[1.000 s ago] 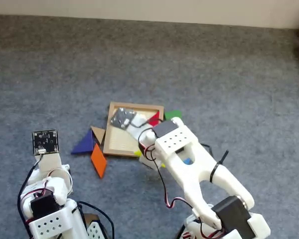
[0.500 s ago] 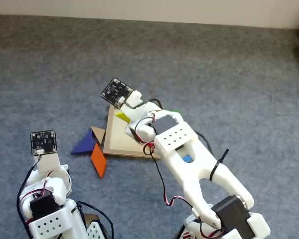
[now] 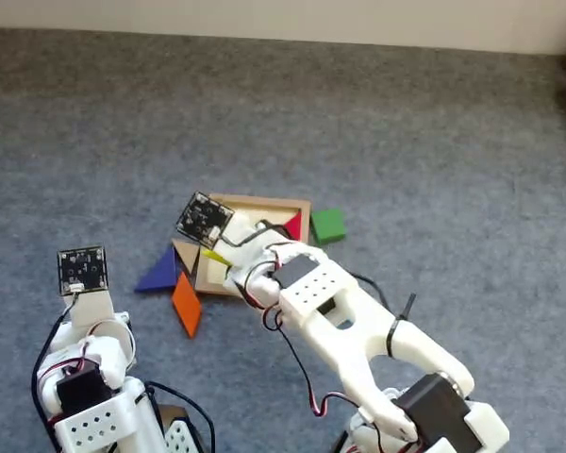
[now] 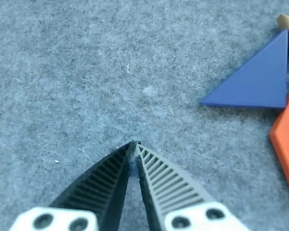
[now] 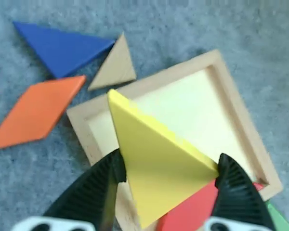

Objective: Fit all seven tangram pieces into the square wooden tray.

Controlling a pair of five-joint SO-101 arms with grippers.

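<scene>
**A:** Start at the left. What is that arm up to?

**B:** Nothing, I'd say. The left gripper (image 4: 135,148) hangs over bare grey carpet (image 3: 406,123) with its jaws pressed together and nothing between them. The blue triangle (image 4: 257,82) lies to its right, apart from it.

**A:** And the loose pieces?

**B:** There are three just left of the tray (image 3: 264,201). The blue triangle is farthest left. The orange parallelogram (image 3: 186,302) is on the near side, and the tan triangle (image 3: 184,253) sits against the tray's left rim.

**A:** So which step is in hand?

**B:** Placing the big yellow triangle (image 5: 149,144). The right gripper (image 5: 169,168) has its jaws spread wide across it, clamped on two of its sides, and holds it over the left part of the tray. It looks tilted. I can't tell whether it touches the tray floor.

**A:** Is anything already in the tray?

**B:** A red piece (image 3: 291,226) seems to lie in the far right corner. The green square (image 3: 328,226) sits outside, just right of that corner.

**A:** What does the next move call for?

**B:** My judgement is to turn the yellow triangle so its edges run along the rim, then lower it flat and let go. The main risk is a corner catching on the rim or riding up on the red piece.
</scene>
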